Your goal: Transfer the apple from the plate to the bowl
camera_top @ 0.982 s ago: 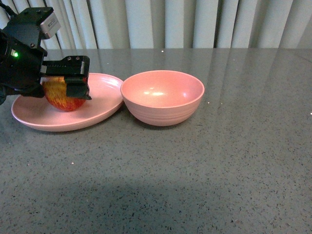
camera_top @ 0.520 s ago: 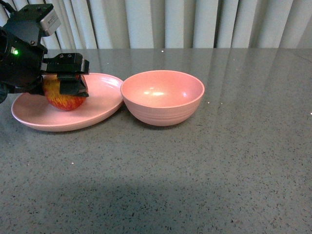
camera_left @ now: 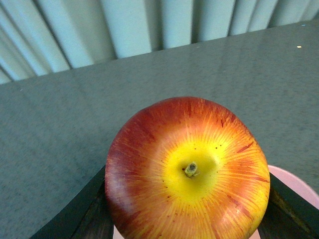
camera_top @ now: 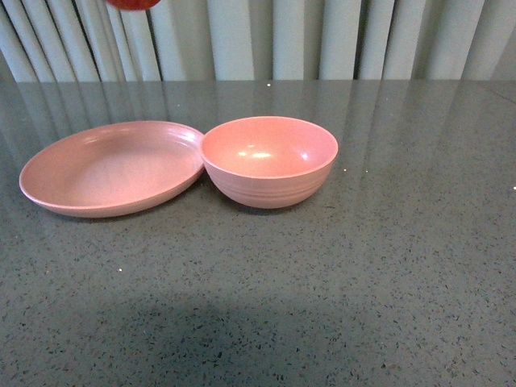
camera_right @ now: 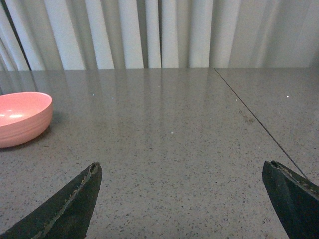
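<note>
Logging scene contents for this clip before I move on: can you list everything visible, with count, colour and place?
apple: 1, red with yellow-orange streaks, held in the air, only just showing at the front view's top edge
plate: 1, pink, on the table's left side, empty
bowl: 1, pink, right of the plate, rims seeming to touch, empty
table: 1, grey speckled, under both dishes
curtain: 1, white pleated, behind the table
left gripper: 1, black, shut on the apple
right gripper: 1, black, open, holding nothing, above the table apart from the bowl
</note>
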